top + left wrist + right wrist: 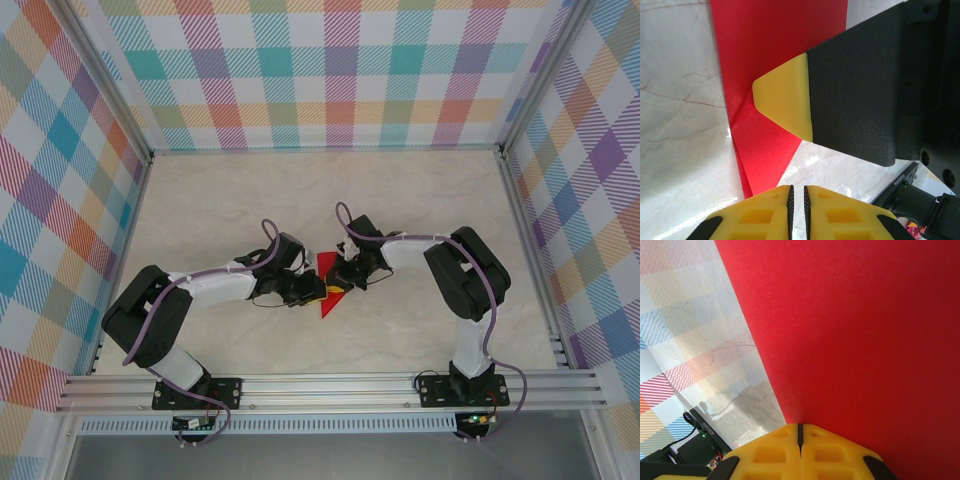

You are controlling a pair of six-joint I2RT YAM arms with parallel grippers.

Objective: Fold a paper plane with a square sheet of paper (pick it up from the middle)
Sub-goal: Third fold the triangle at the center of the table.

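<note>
The folded red paper (327, 285) is pressed flat on the marble table (420, 200) between both arms; the right gripper (782, 97), fully closed, rests on it, while the left gripper (797, 200), nearly closed and empty, is poised at its pointed tip.

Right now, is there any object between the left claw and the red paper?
Nothing visible stands in the way. The left claw hangs just over the table beside the folded red paper. The right claw's yellow-tipped finger presses on the paper farther ahead, not between them.
</note>
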